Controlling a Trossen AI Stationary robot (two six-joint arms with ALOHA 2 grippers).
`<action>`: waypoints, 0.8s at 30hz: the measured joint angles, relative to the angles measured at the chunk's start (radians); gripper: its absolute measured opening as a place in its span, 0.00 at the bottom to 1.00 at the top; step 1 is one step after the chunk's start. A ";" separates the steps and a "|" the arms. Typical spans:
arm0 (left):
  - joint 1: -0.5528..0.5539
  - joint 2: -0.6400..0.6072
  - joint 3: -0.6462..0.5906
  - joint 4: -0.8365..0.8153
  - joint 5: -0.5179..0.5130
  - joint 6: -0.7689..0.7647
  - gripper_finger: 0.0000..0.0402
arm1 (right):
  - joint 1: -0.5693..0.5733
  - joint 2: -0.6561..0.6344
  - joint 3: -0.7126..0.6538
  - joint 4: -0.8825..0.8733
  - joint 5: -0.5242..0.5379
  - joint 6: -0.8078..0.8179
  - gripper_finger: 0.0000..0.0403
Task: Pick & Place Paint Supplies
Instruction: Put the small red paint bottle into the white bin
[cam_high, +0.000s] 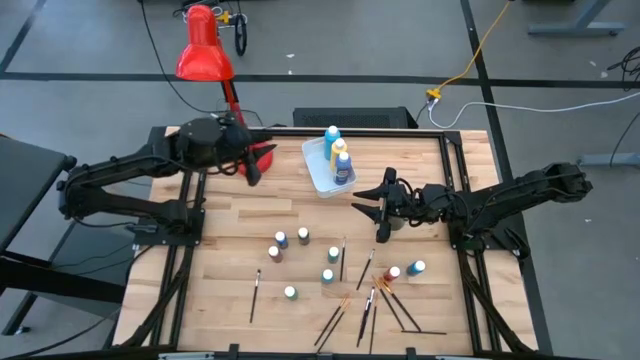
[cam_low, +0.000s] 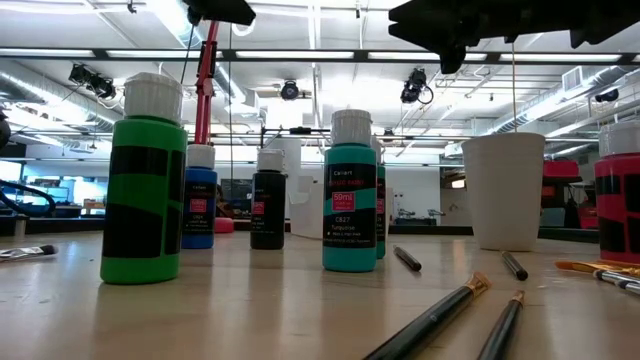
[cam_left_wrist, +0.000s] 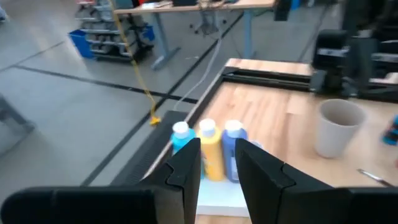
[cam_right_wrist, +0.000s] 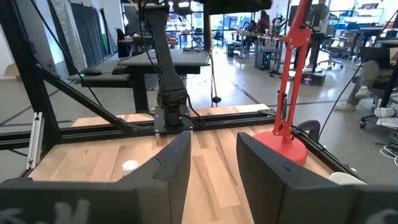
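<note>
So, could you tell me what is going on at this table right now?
Two robot arms are sorting paint supplies. Three bottles already stand in the white tub at the back of the table. The left gripper is moving beside the tub, near the red lamp's base, holding nothing. The right gripper hangs open over the table's middle, by a white cup, also empty. Several more bottles and the paintbrushes lie loose on the front of the table.
</note>
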 joint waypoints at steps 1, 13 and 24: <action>-0.004 -0.015 -0.018 0.003 0.016 0.000 0.27 | 0.000 0.000 0.000 0.000 0.000 0.000 0.32; -0.074 -0.237 -0.530 0.459 0.171 0.049 0.27 | -0.009 0.000 0.000 0.006 0.001 -0.036 0.32; -0.092 -0.265 -0.737 0.722 0.381 0.003 0.27 | -0.026 0.000 0.000 0.075 0.000 -0.040 0.32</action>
